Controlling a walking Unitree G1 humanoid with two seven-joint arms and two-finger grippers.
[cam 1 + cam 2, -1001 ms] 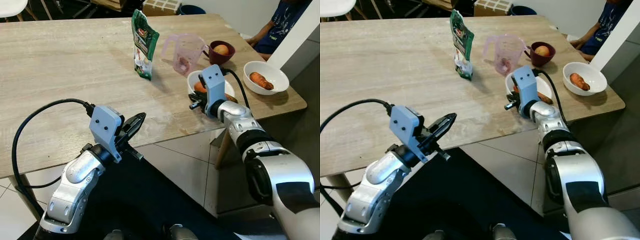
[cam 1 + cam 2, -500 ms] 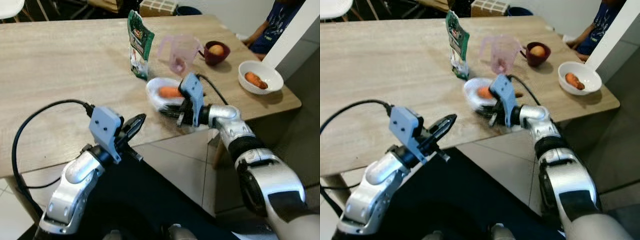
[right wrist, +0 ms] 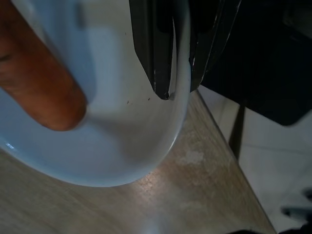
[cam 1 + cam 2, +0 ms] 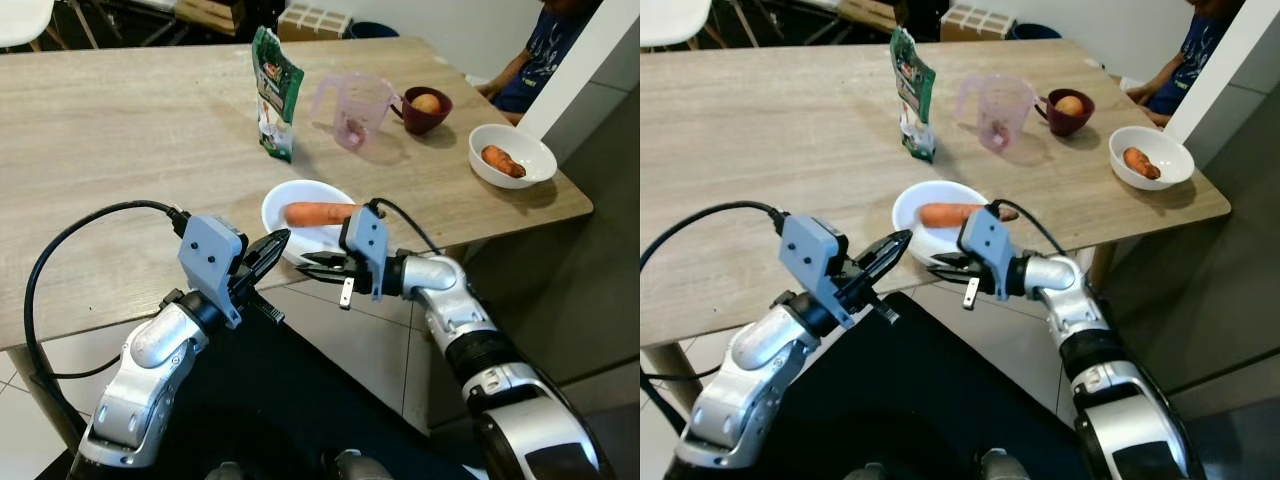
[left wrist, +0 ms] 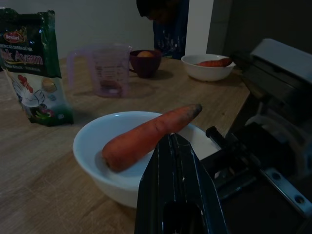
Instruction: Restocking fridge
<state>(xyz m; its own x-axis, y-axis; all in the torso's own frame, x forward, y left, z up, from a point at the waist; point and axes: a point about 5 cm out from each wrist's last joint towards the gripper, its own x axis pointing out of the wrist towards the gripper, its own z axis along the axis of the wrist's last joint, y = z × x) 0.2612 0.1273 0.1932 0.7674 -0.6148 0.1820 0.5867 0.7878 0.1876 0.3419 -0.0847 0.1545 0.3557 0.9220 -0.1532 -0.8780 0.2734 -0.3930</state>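
1. White bowl with carrot is located at the table's near edge.
2. Its near rim is pinched by the right gripper.
3. Left gripper, fingers pressed together, is poised just left.
4. Bowl judged rigid, smooth, breakable; carrot may roll. A level rim grip is advised.

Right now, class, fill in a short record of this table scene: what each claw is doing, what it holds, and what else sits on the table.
right claw: shut on rim of white bowl, at table's near edge
bowl contents: one carrot
left claw: shut, beside the bowl
table: green packet, pink jug, dark cup with fruit, second bowl with carrot
person: seated at far corner
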